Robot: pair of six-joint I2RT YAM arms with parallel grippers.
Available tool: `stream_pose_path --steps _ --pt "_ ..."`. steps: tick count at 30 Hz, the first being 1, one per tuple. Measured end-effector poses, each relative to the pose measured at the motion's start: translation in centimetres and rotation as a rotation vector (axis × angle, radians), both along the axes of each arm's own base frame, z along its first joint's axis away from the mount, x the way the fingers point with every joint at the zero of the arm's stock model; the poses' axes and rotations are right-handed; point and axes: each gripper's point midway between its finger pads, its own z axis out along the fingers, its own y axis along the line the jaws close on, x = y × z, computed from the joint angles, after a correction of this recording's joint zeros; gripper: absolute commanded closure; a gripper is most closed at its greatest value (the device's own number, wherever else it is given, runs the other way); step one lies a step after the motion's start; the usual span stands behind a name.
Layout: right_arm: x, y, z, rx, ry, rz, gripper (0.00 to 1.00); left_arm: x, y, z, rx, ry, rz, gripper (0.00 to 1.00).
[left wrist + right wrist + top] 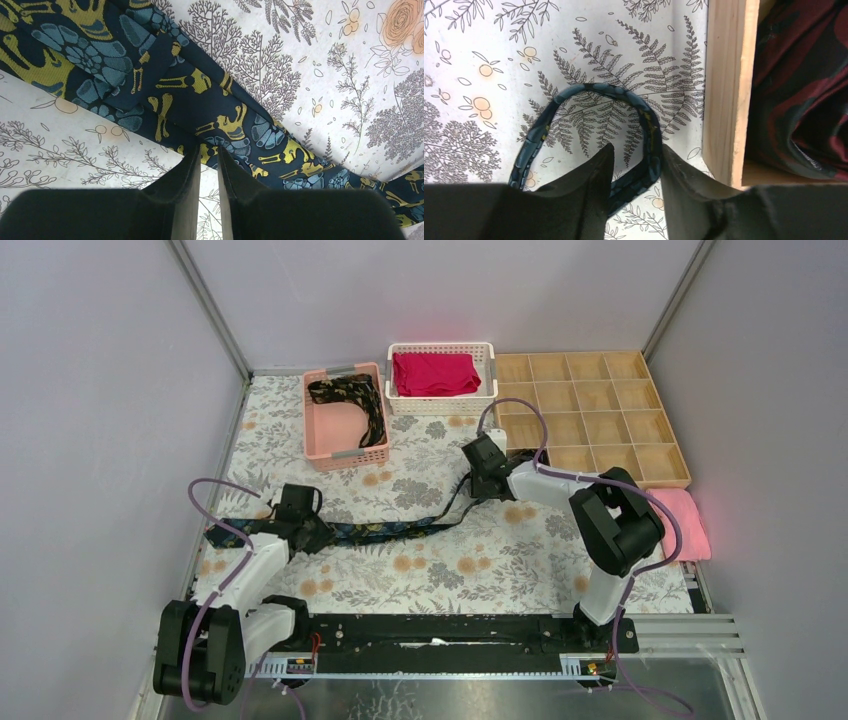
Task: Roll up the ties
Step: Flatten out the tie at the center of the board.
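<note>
Across the flower-printed table [440, 580] the long dark blue-and-gold floral tie [400, 529] lies unrolled, and a second tie [352, 398] sits loose in the pink plastic basket [346, 456], so I judge the rolling all ahead. My right gripper [636, 150] stands open around the tie's thin looped end. The left gripper [209, 150] is nearly closed at its edge, and I can't tell if it pinches.

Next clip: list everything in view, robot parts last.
tie on the table: one, black with blue-gold pattern, stretched between the grippers
tie in the basket: one, black-gold, loose
pink basket: one, far left
white basket: one, beside the pink one
red cloth: one, folded in the white basket
wooden tray: one, tan, compartments, far right
dark red fabric: one, in a tray compartment
pink towel: one, right edge
tablecloth: one, white floral
left gripper: black, nearly closed at the table tie's edge
right gripper: black, open around the tie's narrow end
</note>
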Motion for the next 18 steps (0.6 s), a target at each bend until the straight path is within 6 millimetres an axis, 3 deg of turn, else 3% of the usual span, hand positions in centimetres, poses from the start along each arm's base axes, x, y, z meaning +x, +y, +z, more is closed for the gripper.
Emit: stream_pose_path --steps 1,5,7,12,18 --pt "0.1 0.1 0.0 0.004 -0.002 -0.002 0.61 0.0 0.0 0.0 -0.001 0.000 -0.002 0.75" --pt "0.4 -0.1 0.1 -0.013 -0.005 -0.009 0.90 -0.2 -0.2 -0.2 -0.009 -0.001 -0.008 0.75" --pt "1.2 -0.1 0.4 -0.040 -0.020 -0.015 0.98 -0.4 -0.2 -0.5 -0.012 0.003 -0.010 0.75" --pt "4.1 -0.2 1.7 -0.119 -0.086 -0.029 1.00 0.0 -0.5 -0.5 -0.026 -0.016 -0.017 0.75" --pt "5.0 -1.2 2.3 -0.188 -0.150 0.004 1.00 0.3 -0.7 -0.6 -0.038 -0.037 -0.022 0.75"
